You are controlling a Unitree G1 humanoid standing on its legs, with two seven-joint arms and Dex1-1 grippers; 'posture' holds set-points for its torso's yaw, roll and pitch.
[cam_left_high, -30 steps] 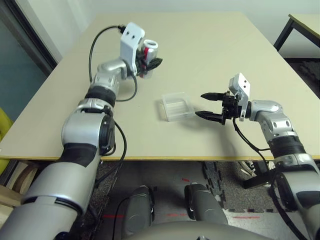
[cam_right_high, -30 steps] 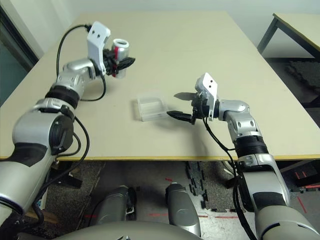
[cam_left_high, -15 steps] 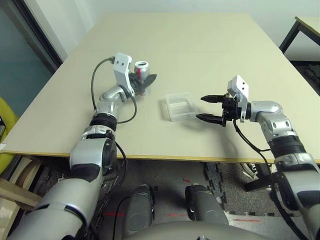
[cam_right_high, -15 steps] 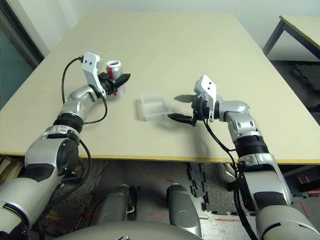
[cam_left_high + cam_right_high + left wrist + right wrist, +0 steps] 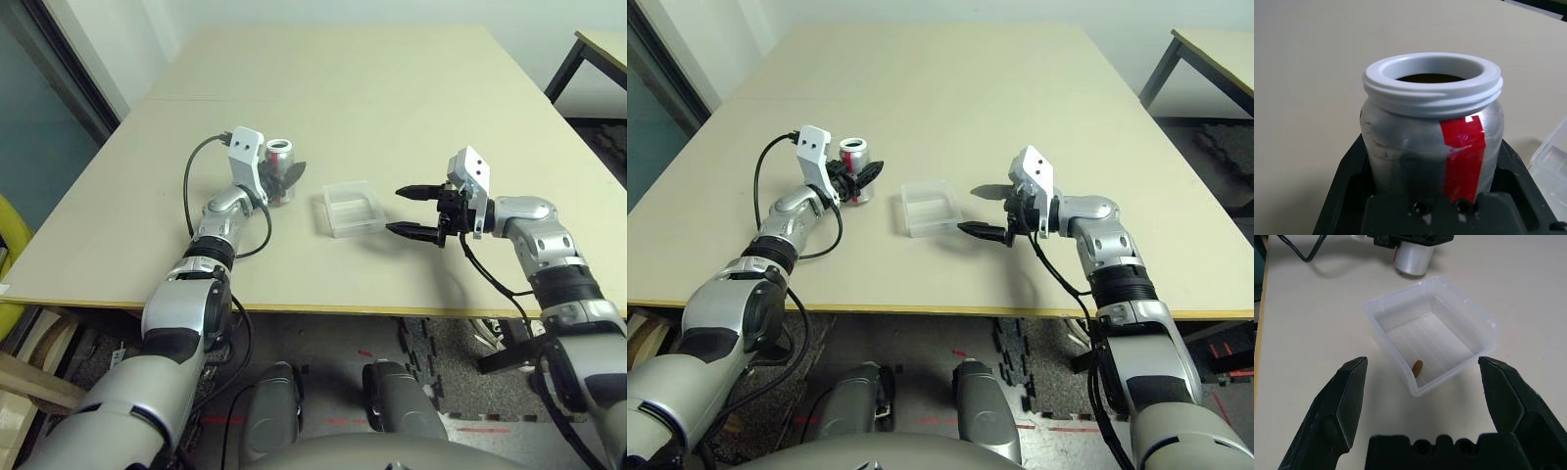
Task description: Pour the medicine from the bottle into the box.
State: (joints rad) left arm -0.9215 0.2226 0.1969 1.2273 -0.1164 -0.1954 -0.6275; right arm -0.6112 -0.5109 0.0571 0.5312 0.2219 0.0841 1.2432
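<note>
The bottle point(image 5: 281, 171) is silver-grey with a red strip point(image 5: 1464, 156) and an uncapped white mouth. It stands upright at table level, left of the box. My left gripper point(image 5: 287, 176) is shut on its body, with a black finger point(image 5: 1347, 181) on each side. The box point(image 5: 351, 208) is a clear ridged tray in the middle of the table, and one small brown pill point(image 5: 1417, 367) lies in it. My right gripper point(image 5: 409, 211) hovers open just right of the box, pointing at it, with nothing between its fingers point(image 5: 1347, 396).
The beige table point(image 5: 392, 88) stretches far behind the box, and its front edge point(image 5: 323, 310) runs close below both grippers. A black cable point(image 5: 196, 181) loops off my left wrist. A second table point(image 5: 600, 44) stands at the far right.
My left arm has brought the bottle down from a raised position to table level, upright, closer to the box. The right gripper has stayed open in place.
</note>
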